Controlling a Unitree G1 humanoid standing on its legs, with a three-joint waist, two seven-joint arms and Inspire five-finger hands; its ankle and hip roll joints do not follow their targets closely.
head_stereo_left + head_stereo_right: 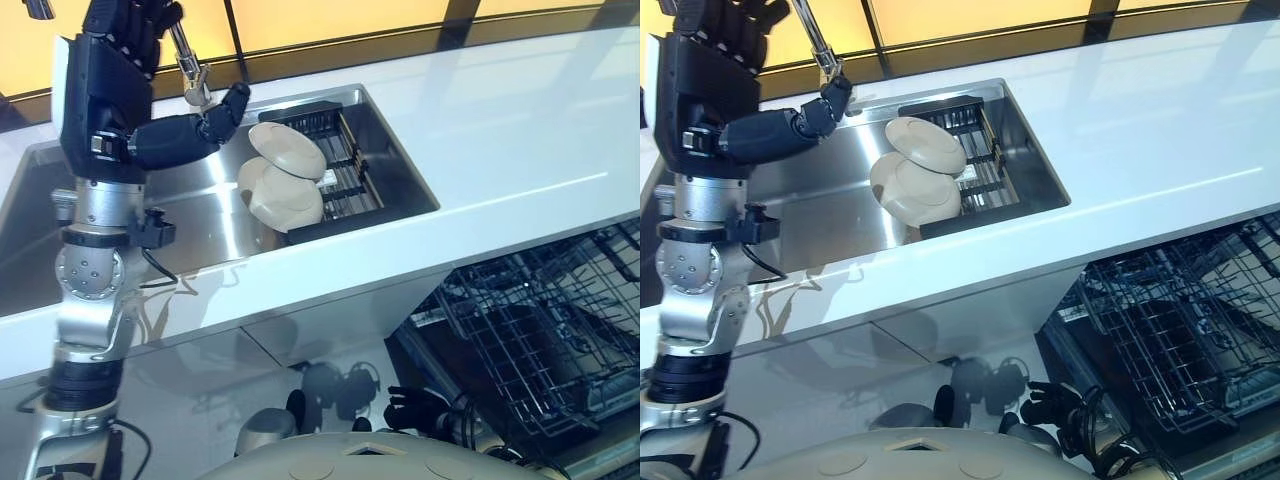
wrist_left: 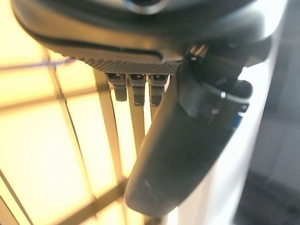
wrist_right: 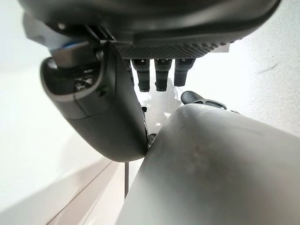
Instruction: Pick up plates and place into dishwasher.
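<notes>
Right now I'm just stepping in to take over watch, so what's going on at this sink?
The left robot hand is raised over the sink, near the tap, fingers loosely open and holding nothing. Two cream plates lean in the black rack inside the sink, untouched. The dishwasher basket stands pulled out below the counter, with no plates visible in it. The right robot hand hangs low by the dishwasher, also empty.

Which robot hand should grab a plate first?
Probably the left hand: it is raised, empty, over the steel sink, beside the round cream plates in the black rack. The right hand hangs low by the dishwasher's wire basket.
</notes>
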